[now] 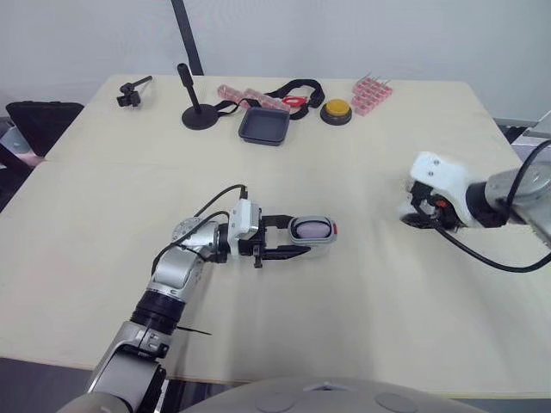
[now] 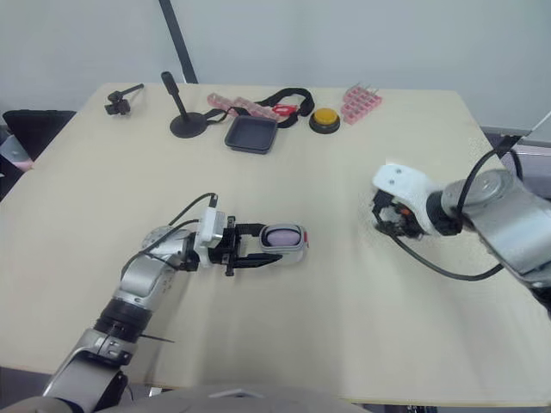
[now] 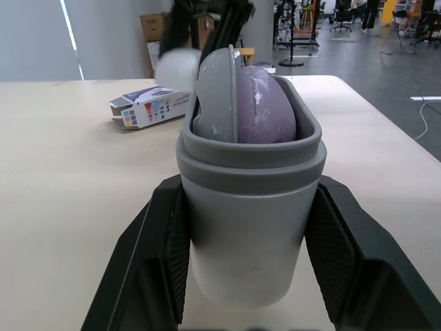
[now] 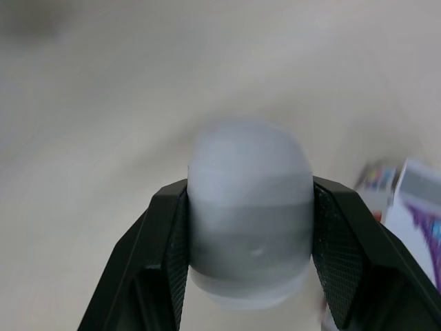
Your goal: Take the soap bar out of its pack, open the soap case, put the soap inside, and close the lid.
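Forearm [image 1: 182, 265] low, left pincer [image 1: 299, 236] around case [image 1: 315, 229]

Soap case [image 1: 312, 230] sits open near the middle of the table [image 1: 344, 327], a grey oval tub held upright, clamped on both long sides by the left gripper [image 1: 297, 234]. And the soap bar [image 3: 265, 103] is in there: purple, rounded, scuffed pale in spots, standing on edge against a grey insert. Over on the table's right side, the lid [image 4: 249, 214], a pale grey rounded cap with a darker band, is pinched in the right gripper [image 4: 248, 186] above the tabletop. The pack [image 3: 148, 107], a small white carton with coloured print, lies flat on the table.
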Controlling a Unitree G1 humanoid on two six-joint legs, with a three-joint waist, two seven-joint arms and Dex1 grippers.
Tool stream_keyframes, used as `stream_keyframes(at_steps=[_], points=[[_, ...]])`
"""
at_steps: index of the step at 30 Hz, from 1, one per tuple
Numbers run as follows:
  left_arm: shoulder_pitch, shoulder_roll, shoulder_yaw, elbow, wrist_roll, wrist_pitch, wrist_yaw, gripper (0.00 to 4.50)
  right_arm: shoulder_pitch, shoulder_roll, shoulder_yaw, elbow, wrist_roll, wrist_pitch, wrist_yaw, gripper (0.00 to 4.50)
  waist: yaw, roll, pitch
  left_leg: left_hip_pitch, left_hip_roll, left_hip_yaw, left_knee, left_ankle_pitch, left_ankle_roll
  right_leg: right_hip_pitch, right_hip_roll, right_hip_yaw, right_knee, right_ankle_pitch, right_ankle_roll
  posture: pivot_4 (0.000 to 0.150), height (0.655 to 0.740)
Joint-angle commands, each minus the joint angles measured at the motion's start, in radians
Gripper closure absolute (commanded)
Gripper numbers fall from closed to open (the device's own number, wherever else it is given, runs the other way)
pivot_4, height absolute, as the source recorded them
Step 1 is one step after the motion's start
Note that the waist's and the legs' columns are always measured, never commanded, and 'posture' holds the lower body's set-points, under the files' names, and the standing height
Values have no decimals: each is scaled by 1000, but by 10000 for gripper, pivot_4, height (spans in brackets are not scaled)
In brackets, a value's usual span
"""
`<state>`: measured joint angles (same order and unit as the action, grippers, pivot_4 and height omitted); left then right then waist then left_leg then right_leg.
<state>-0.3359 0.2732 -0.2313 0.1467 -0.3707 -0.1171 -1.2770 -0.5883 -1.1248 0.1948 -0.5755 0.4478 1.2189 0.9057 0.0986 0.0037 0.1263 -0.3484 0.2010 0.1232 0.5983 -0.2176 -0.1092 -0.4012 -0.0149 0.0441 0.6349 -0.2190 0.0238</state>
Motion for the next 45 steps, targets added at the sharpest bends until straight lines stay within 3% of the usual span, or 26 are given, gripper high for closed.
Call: stream_keyframes(at_steps=[1,5,10,45], points=[[-34,-20,-6,28,5,-26,-6,26569,-64,26,-28,-85,59,-40,42,25356,3,0,0,0,0,0,0,0,0,0,0,0,0,0,0,1500,7400],[-76,-61,-37,113,46,-67,-16,26569,-214,72,105,-115,37,-71,85,25356,1,0,0,1,0,1,1,0,0,0,0,0,1,0,0,1500,7400],[-115,-100,-47,205,85,-124,-10,26569,-279,64,176,-89,13,-119,133,25356,7,-1,0,0,0,1,1,0,1,0,0,0,1,0,0,1500,7400],[-198,-187,-48,351,157,-258,49,26569,-373,192,352,-37,-21,-10,171,25356,11,-1,0,0,0,0,1,0,0,0,0,1,3,0,0,1500,7400]])
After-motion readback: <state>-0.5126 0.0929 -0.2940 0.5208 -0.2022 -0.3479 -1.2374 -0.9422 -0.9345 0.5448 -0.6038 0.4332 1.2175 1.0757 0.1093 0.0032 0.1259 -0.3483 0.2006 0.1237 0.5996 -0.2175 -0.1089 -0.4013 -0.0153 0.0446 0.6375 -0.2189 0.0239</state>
